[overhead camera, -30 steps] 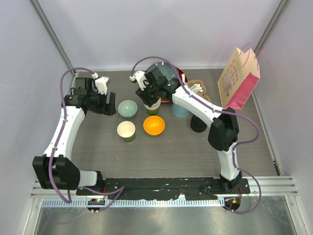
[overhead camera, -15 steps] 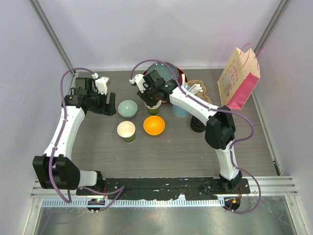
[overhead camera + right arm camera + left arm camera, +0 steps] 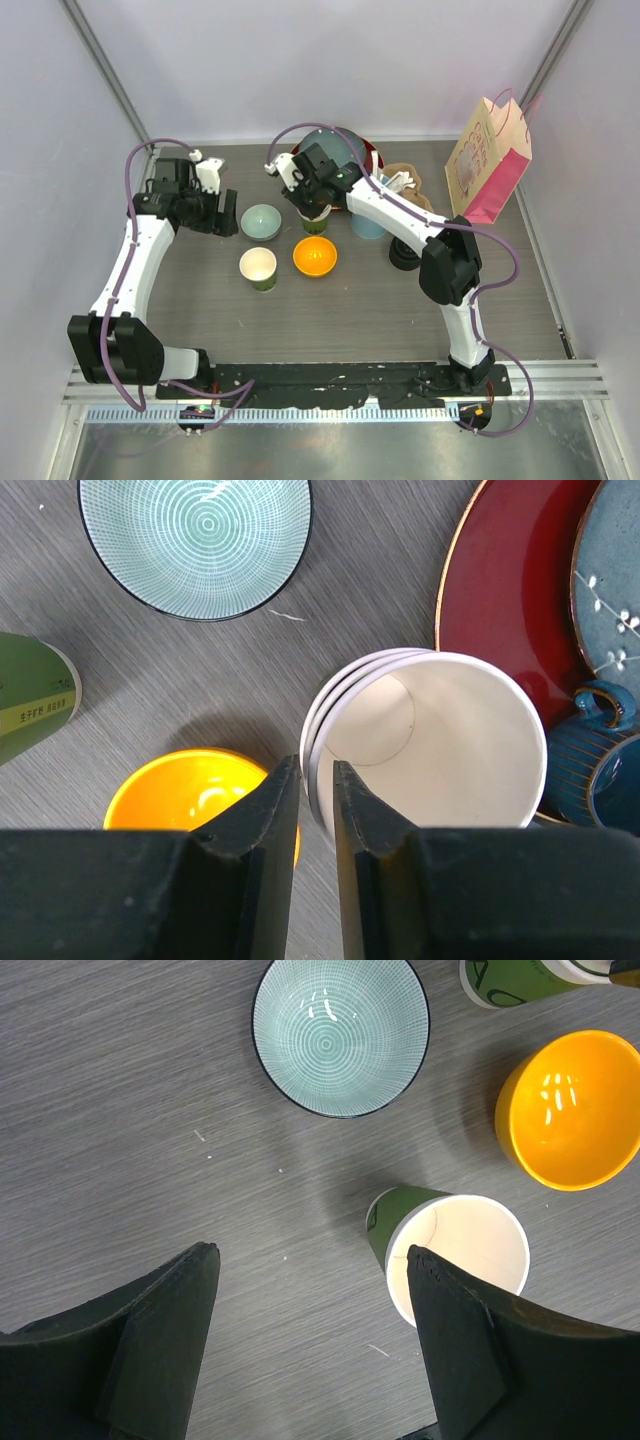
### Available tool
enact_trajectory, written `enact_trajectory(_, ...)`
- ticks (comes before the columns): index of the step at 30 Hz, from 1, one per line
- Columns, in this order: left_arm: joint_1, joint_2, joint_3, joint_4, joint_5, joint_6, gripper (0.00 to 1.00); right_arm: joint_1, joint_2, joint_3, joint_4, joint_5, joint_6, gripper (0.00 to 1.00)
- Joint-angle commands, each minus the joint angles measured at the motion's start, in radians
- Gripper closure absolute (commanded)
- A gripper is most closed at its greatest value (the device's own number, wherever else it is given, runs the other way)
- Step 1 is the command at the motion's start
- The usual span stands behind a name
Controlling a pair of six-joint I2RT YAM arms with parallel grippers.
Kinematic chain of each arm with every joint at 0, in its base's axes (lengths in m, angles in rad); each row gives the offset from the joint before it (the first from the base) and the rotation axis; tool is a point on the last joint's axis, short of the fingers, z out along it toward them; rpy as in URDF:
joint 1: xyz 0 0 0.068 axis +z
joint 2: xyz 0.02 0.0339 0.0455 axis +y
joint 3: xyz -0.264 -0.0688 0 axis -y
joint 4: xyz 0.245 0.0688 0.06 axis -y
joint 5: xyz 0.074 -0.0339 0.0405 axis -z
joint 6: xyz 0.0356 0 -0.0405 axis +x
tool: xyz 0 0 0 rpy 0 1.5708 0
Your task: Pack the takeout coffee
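Nested coffee cups (image 3: 430, 740) stand at 12 o'clock of the orange bowl (image 3: 190, 800); my right tool (image 3: 317, 770) pinches their rim, nearly closed. My left tool (image 3: 310, 1253) gapes wide, empty.

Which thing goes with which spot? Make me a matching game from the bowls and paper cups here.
1 teal ringed ceramic bowl
2 glossy orange bowl
3 single dark green paper cup
4 nested stack of paper cups

A rim between the fingers of the right gripper
B standing alone, lidless, cream inside
C beside the open left gripper
D just nearer the arm bases than the stack

Pairs: 1-C, 2-D, 3-B, 4-A
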Motion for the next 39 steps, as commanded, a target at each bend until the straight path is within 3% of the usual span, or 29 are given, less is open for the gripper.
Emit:
enact_trajectory(1, 0.003, 0.004, 0.008, -0.008, 0.027, 0.001, 0.2, 0.007, -0.062, 0.027, -0.002, 0.015, -0.014, 0.76)
enact_trajectory(4, 0.002, 0.001, 0.01, -0.012, 0.027, 0.001, 0.2, 0.008, -0.06, 0.029, -0.008, 0.02, -0.015, 0.82)
enact_trajectory(12, 0.003, 0.004, 0.01, -0.02, 0.036, 0.008, 0.2, 0.01, -0.077, 0.035, -0.016, 0.018, -0.014, 0.85)
enact_trajectory(21, 0.002, 0.008, 0.015, -0.025, 0.039, 0.011, 0.21, 0.008, -0.083, 0.06, -0.037, 0.032, -0.017, 0.99)
enact_trajectory(32, 0.002, 0.01, 0.022, -0.029, 0.042, 0.013, 0.2, 0.008, -0.092, 0.086, -0.065, 0.076, -0.037, 0.99)
enact_trajectory(39, 0.002, 0.007, 0.016, -0.031, 0.042, 0.016, 0.2, 0.008, -0.065, 0.07, -0.065, 0.061, -0.049, 0.93)
